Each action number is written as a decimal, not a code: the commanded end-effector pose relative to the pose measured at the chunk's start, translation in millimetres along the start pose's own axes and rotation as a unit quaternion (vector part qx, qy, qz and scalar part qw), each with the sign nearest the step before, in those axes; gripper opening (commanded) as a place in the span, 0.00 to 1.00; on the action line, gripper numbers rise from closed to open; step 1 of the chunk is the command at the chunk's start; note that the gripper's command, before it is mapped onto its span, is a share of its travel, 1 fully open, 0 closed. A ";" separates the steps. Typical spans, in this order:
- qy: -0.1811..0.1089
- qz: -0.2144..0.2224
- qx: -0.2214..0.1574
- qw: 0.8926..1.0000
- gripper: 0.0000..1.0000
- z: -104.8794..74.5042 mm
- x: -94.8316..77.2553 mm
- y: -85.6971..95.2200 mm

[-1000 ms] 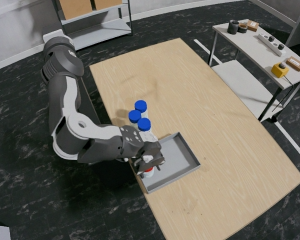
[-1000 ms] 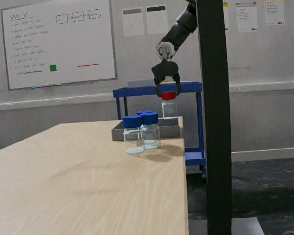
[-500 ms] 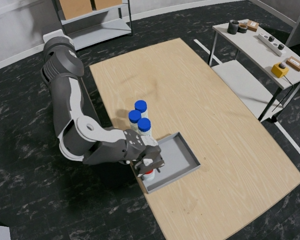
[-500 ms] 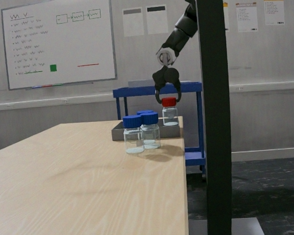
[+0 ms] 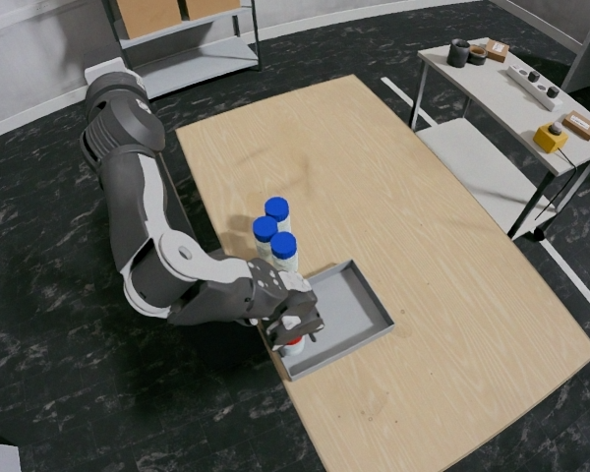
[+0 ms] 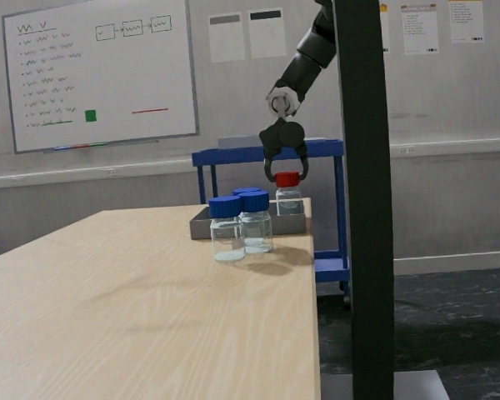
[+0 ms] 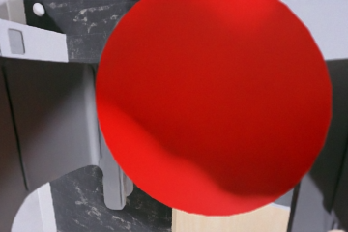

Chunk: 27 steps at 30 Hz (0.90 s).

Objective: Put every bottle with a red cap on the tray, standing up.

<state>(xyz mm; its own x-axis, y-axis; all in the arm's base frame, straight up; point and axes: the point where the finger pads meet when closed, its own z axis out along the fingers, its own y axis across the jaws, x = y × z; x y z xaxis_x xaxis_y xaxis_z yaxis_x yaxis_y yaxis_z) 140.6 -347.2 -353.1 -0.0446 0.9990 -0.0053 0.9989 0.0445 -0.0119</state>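
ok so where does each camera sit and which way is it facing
Top: high above, looking down on the wooden table, tray and blue-capped bottles; the whole arm shows.
Exterior: low, at the table's far end, facing the whiteboard wall; forearm and pincer show.
Wrist: on the pincer, looking straight down at the red cap; the fingers frame it.
Shared: top and exterior both show the pincer shut on the red-capped bottle at the tray.

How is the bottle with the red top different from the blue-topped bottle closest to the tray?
The red-capped bottle is pinched at its cap by the gripper; the blue-capped bottle stands free. The red one is in the tray, the blue one on the table. Both are clear, upright jars.
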 end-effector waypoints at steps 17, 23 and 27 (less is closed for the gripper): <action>-0.003 0.001 -0.005 1.000 0.00 4.0 -2.1 2.0; -0.003 0.001 -0.005 1.000 0.00 4.0 -2.1 2.0; -0.003 0.001 -0.005 1.000 0.00 4.0 -2.1 2.0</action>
<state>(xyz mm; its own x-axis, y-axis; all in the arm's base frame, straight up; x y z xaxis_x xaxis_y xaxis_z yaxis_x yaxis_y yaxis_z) 141.9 -348.7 -357.7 -0.0434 0.9990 -0.0092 0.9990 0.0433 -0.0051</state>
